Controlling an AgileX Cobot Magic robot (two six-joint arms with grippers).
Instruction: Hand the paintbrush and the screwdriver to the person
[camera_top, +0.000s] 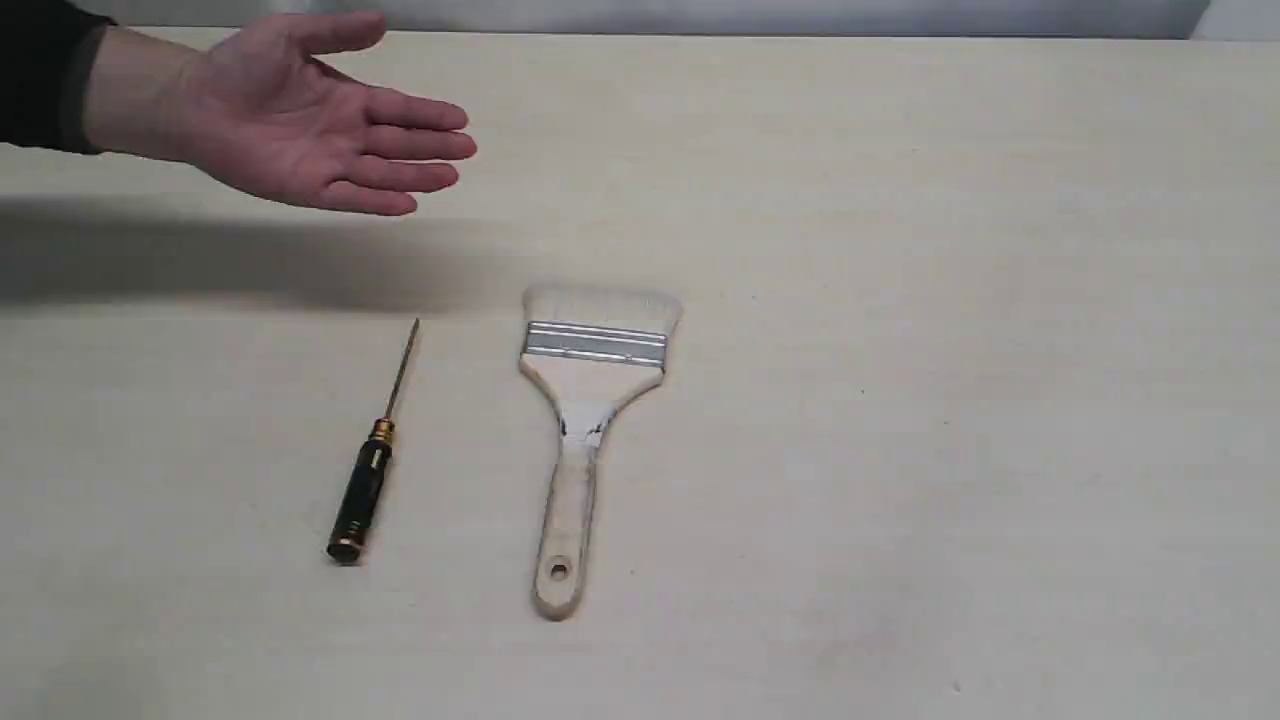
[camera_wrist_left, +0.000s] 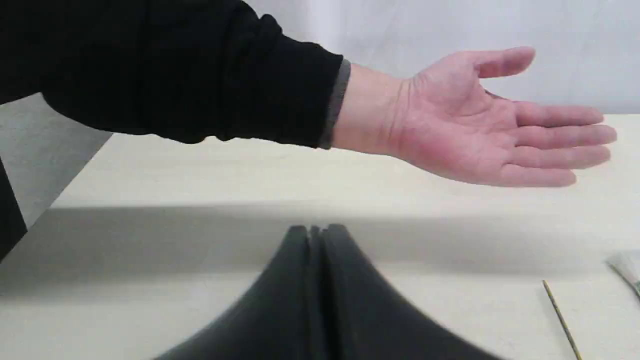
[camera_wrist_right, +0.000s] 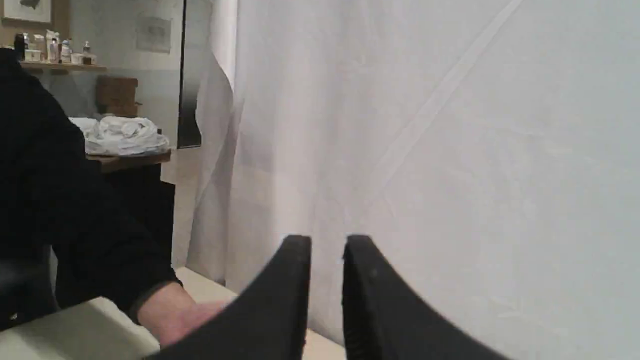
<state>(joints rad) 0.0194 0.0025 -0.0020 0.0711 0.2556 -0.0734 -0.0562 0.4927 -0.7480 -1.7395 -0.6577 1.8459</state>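
Note:
The paintbrush (camera_top: 592, 420) lies flat in the middle of the table, bristles toward the far side, handle hole toward the near edge. To its left lies the screwdriver (camera_top: 368, 470), black handle near, thin shaft pointing away; its shaft tip (camera_wrist_left: 562, 320) and a corner of the brush bristles (camera_wrist_left: 627, 267) show in the left wrist view. The person's open hand (camera_top: 300, 125) hovers palm up at the far left, also seen as the hand (camera_wrist_left: 480, 125). My left gripper (camera_wrist_left: 316, 231) is shut and empty. My right gripper (camera_wrist_right: 327, 242) is slightly apart, empty, facing a white curtain.
The pale wooden table (camera_top: 950, 350) stretches to the right of the brush. A white curtain (camera_wrist_right: 450, 150) hangs behind the table. The person's dark sleeve (camera_wrist_left: 175, 70) reaches over the table's far left corner. Neither arm shows in the exterior view.

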